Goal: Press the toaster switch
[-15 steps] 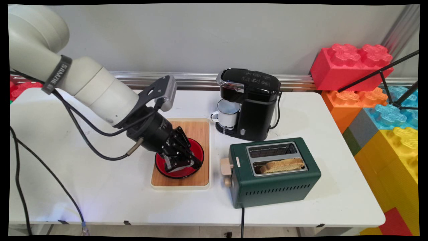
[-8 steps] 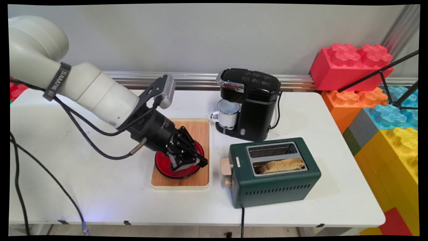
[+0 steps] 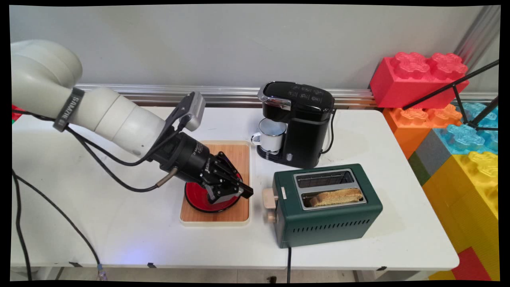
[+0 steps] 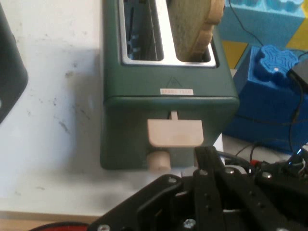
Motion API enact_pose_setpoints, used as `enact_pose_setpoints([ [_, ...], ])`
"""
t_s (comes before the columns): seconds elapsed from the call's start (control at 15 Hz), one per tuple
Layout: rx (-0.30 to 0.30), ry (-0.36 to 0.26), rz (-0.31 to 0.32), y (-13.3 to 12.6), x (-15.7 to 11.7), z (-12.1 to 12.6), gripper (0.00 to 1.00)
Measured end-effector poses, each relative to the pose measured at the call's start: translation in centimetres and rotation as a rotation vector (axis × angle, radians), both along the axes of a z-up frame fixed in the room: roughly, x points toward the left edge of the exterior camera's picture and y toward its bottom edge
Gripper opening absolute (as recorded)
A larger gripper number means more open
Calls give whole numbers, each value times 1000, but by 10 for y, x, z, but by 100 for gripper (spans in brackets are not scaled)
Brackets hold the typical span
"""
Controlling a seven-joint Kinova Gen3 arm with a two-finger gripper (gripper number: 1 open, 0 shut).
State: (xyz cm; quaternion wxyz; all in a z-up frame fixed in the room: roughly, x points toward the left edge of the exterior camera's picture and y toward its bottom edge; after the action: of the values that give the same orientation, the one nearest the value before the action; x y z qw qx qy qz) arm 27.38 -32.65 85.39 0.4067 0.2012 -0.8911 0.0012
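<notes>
My black gripper [image 3: 247,193] hangs low over the right side of a red plate [image 3: 198,199] on a wooden board [image 3: 236,215], its fingers shut with nothing between them. It points right at a green toaster [image 3: 326,211], a short gap from the beige lever [image 3: 270,198] on its end. A slice of toast [image 3: 336,196] stands in the near slot. In the hand view the gripper [image 4: 204,154] sits just below and to the right of the lever [image 4: 174,133], with a round knob [image 4: 159,160] under it on the toaster [image 4: 168,101]. The toast [image 4: 195,24] shows at the top.
A black coffee machine [image 3: 299,119] with a white mug [image 3: 271,133] under its spout stands behind the toaster. Large coloured blocks [image 3: 458,131] are stacked past the table's right edge. The toaster's cord [image 3: 289,263] drops over the front edge.
The gripper has swung right across the red plate toward the toaster's lever end and tilted flatter. Its fingers have stayed shut. Nothing else has moved.
</notes>
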Motion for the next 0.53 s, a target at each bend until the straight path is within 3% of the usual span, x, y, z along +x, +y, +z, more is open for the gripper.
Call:
enact_pose_setpoints([
  [0.53,-13,56,-6,-3,-6,-15,0],
])
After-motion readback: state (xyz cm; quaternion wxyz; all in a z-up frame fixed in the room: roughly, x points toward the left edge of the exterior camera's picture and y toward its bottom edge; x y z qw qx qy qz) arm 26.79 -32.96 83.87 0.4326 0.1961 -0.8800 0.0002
